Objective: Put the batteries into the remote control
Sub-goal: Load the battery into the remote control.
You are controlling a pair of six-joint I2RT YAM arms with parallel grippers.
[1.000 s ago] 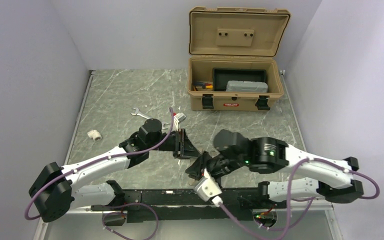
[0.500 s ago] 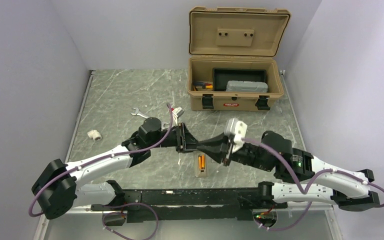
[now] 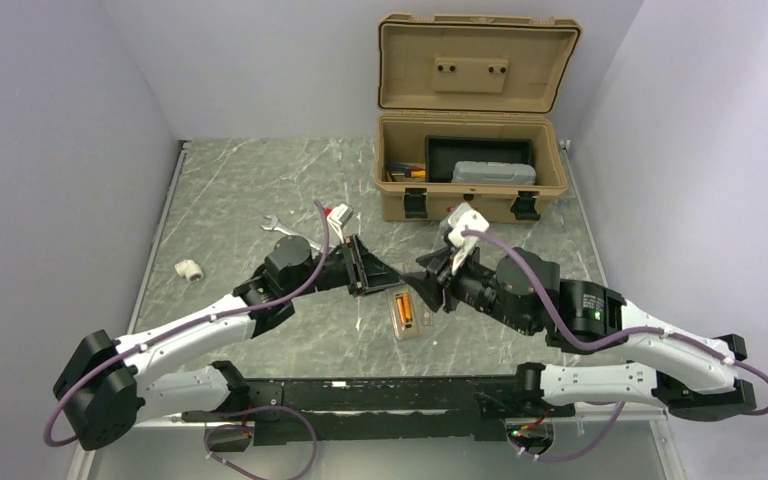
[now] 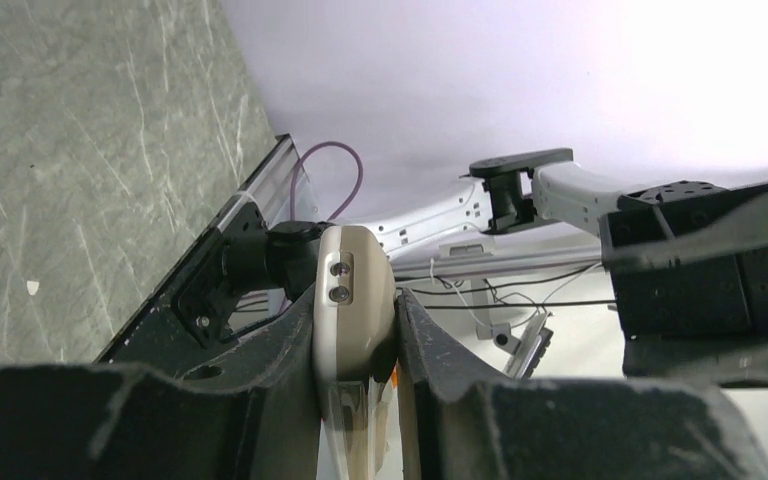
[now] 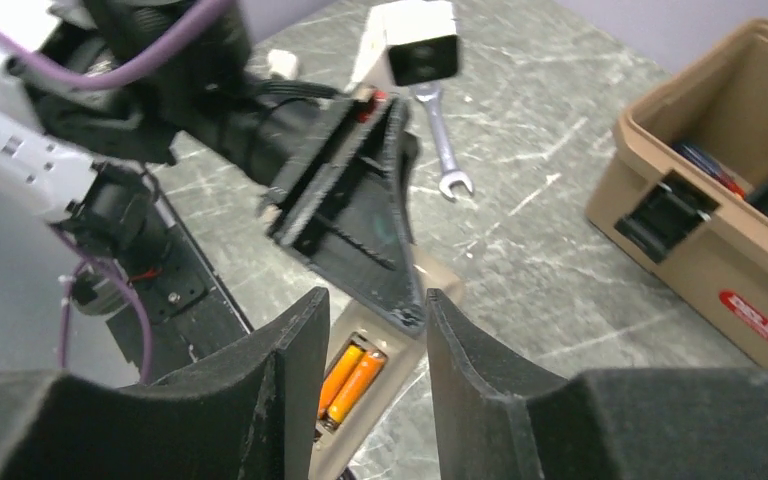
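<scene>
Held in the air above the marbled tabletop [image 3: 240, 190], the remote control [image 3: 407, 335] shows its tan back facing up and its battery bay uncovered. The batteries [image 3: 405, 312] sit side by side inside that bay, two orange cylinders running along the remote's length.

The left gripper [image 3: 390, 282] reaches in from the left, and its black fingers are pressed onto the far end of the remote, pinching it. The left wrist view shows the tan body clamped edge-on between them. The remote's near end hangs well above the table.

The right gripper [image 5: 375, 297] comes in from the right at the same end. Its jaws are spread and grip nothing, and the bay and batteries are visible through the gap between them.

Farther back on the left, a silver wrench [image 3: 282, 229] lies flat. A small white fitting [image 3: 189, 269] lies well apart from it, near the table's left edge.

At the far right stands an open tan toolbox [image 3: 460, 203] with its lid up. Inside are a black tray [image 3: 480, 150] and a grey case [image 3: 494, 172].
</scene>
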